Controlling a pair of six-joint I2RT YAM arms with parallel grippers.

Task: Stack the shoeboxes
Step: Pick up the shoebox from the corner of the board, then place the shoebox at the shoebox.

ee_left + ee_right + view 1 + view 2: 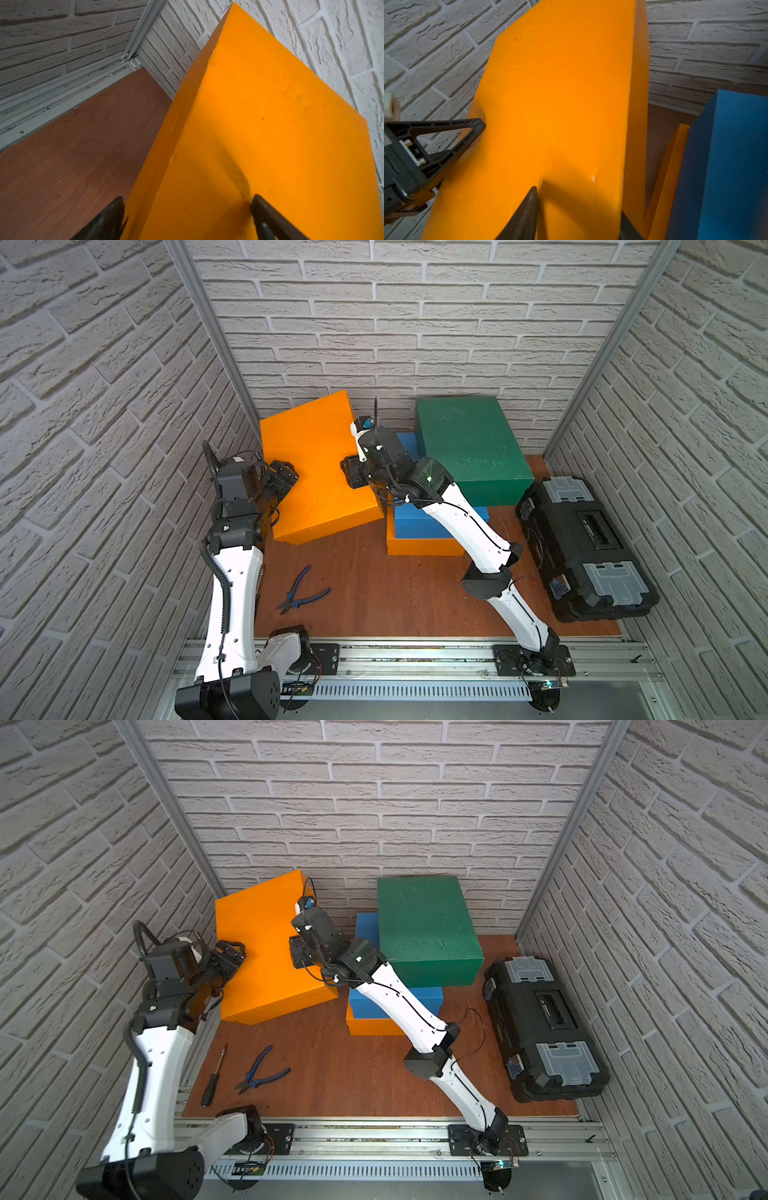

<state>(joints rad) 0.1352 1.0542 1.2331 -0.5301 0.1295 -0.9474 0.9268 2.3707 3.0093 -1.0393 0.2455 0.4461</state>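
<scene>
Orange shoebox [316, 464] held clear of the wooden surface [374, 597] at the back left, lid up, turned at an angle to the brick-patterned wall [415, 323]. Left fingers [270, 216] spread wide and clamped across its left edge, one tip pressed on the lid, the other against the side wall. In front of the box, lying on the surface: a black-handled screwdriver [212, 1081], seen in a top view only, and just to its right a pair of blue-handled pliers [293, 600]. Right fingers [527, 216] partly closed, straddling the same box's right edge, one on the lid and one at the side wall; firmness of that hold impossible to tell. Immediately right of the raised box, close to its near corner, a stack of three: second orange shoebox [419, 547] at the bottom on the surface, blue shoebox [415, 522] on top of it, green shoebox [469, 439] uppermost, shifted right and back so as to overhang the blue one. Farthest right, apart from the stack, a closed black toolbox [582, 539] with grey latches, flat on the surface.
</scene>
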